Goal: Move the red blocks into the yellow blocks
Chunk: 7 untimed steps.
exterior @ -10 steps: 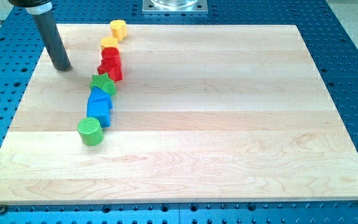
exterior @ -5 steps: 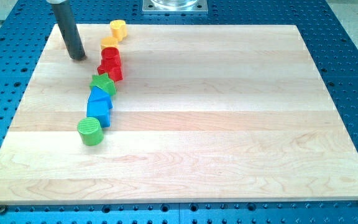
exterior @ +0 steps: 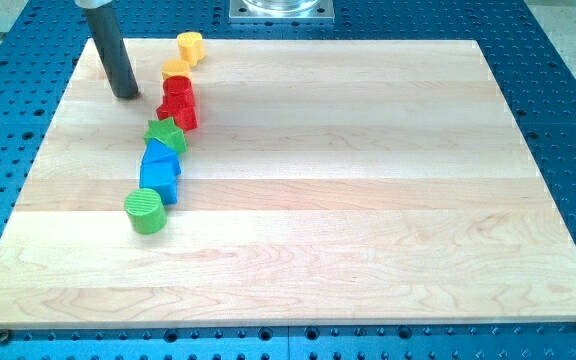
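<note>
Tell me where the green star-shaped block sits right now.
The green star-shaped block sits in the upper left of the wooden board, mid-chain, touching the red block above it and the blue block below it.

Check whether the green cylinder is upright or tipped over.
Upright: the green cylinder shows its ridged round top face upward, at the chain's lower end below the blue blocks.
</note>
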{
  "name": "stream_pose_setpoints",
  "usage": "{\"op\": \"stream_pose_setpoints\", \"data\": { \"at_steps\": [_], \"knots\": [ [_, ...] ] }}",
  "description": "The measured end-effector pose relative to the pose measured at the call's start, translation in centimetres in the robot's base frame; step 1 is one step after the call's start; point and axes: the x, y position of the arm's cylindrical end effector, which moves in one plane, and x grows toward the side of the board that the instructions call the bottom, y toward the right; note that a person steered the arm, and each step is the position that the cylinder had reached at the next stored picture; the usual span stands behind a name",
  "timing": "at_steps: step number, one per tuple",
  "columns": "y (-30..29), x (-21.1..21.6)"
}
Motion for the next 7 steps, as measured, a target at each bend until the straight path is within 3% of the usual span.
{"op": "stream_pose_setpoints", "data": {
  "at_steps": [7],
  "knots": [
    [3.2, 3.2]
  ]
}}
